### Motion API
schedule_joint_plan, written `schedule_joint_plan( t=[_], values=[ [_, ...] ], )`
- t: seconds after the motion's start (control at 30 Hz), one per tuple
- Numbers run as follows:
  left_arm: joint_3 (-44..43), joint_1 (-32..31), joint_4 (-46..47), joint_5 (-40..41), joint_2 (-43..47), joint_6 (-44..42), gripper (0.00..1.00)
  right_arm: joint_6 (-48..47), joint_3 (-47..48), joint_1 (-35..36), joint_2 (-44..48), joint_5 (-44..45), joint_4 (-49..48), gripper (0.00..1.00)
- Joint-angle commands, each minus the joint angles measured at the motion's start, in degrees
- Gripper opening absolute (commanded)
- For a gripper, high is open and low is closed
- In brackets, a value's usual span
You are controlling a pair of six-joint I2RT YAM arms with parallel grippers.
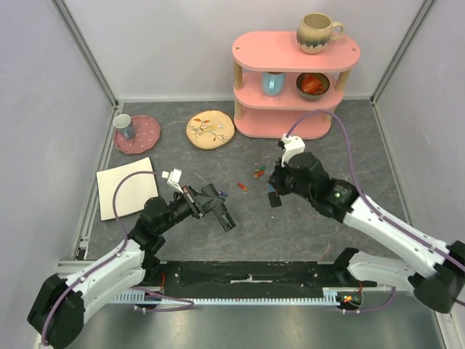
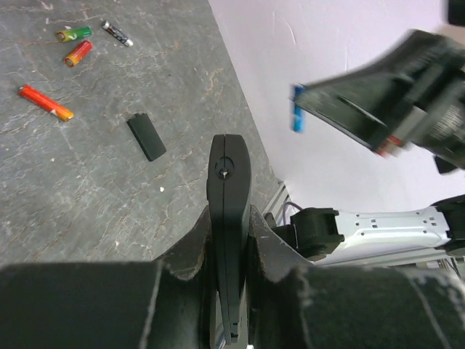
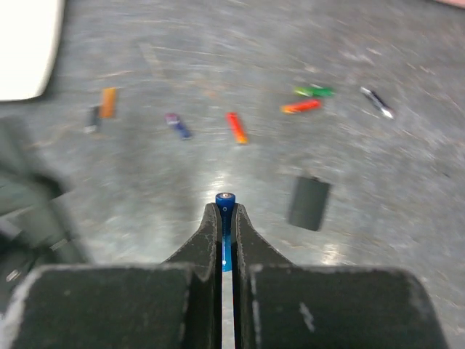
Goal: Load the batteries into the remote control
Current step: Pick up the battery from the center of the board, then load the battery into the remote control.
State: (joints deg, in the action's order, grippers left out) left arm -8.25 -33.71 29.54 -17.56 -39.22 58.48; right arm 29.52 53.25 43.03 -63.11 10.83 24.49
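two claws closed: left gripper (image 2: 229, 218) clamps the remote (image 2: 229, 171), right gripper (image 3: 225, 218) pinches a blue battery (image 3: 225, 198); spares (image 2: 45, 102) lie on the table (image 2: 109, 196). risk: the narrowly held battery may pivot and jam on insertion.

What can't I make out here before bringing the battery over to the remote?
Battery bay of the remote control: left wrist view shows one narrow face, left tool hides the rest; overhead, too small.
Polarity of the blue battery: right wrist, right tool covers all but its tip.
Markings on the loose batteries: right wrist, blurred.
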Motion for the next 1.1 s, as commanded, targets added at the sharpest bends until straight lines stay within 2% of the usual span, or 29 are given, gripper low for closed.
schedule_joint_plan(
  t=[0.0, 0.1, 0.23, 0.27, 0.43, 1.07],
  values=[
    [-3.7, 0.1, 14.4, -3.2, -6.9, 2.7, 0.02, -2.4, 2.9, 7.4, 6.3, 0.3, 1.6, 0.0],
    [-3.9, 0.1, 20.8, -3.6, -10.9, 3.9, 0.02, -2.0, 4.2, 13.4, 7.0, 3.5, 1.6, 0.0],
    [-4.5, 0.1, 25.0, -4.0, -15.7, 6.3, 0.02, -2.1, 5.0, 25.1, 5.5, 12.7, -0.2, 0.0],
    [-4.8, 0.1, 25.6, -4.1, -16.5, 6.9, 0.02, -2.3, 5.2, 26.8, 4.0, 16.3, -1.0, 0.0],
    [-4.3, 0.1, 31.2, -4.4, -20.3, 11.8, 0.02, -2.9, 6.1, 33.9, -0.9, 23.3, -3.2, 0.0],
    [-4.5, 0.0, 30.2, -5.8, -19.2, 14.0, 0.02, -4.7, 5.9, 37.0, -6.3, 28.6, -11.7, 0.0]
  ],
)
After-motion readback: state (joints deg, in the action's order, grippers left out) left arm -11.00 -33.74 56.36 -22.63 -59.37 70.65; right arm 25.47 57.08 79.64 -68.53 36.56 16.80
